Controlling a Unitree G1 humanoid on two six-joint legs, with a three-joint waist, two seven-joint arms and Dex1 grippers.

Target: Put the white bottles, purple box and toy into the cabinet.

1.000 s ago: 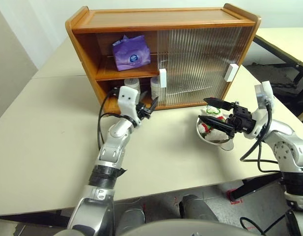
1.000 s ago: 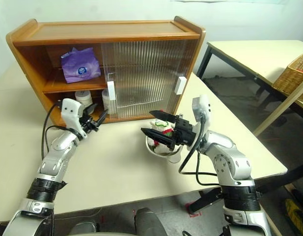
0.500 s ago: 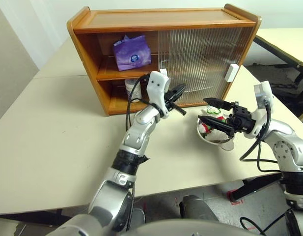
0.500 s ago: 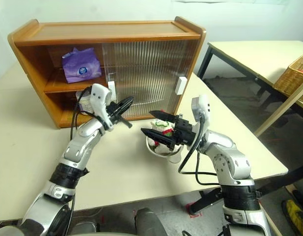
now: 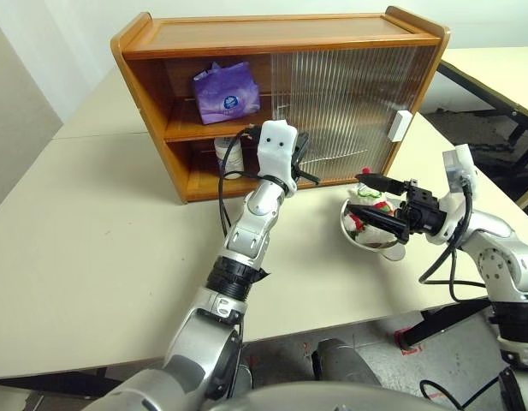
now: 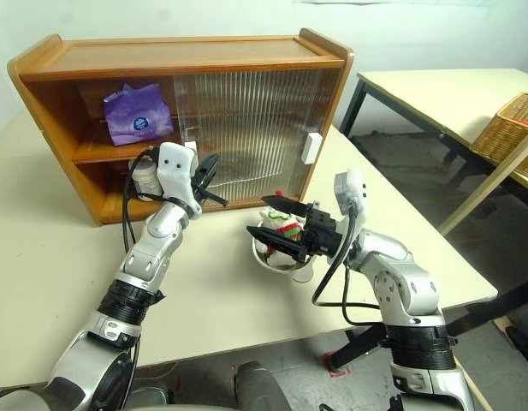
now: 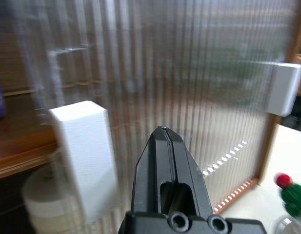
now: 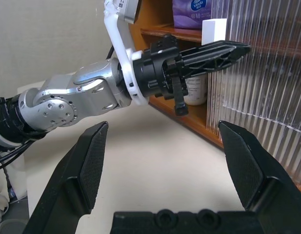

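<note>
- Left eye view: the purple box (image 5: 227,92) lies on the upper shelf of the cabinet (image 5: 281,34), upper centre; one white bottle (image 5: 230,152) stands on the lower shelf behind the left arm.
- The toy (image 5: 367,208) sits in a bowl (image 5: 372,246) on the table (image 5: 92,248), right of centre.
- The left claw (image 5: 305,163) is pressed shut and empty, just beside the sliding door's white handle (image 7: 85,153).
- The right claw (image 5: 370,205) is spread wide above the toy, gripping nothing.
- The toy looks light and soft; pinching its plump body should hold better than the scarf.
- Right wrist view shows the left claw's closed fingers side-on; left wrist view shows the ribbed door close up.
</note>
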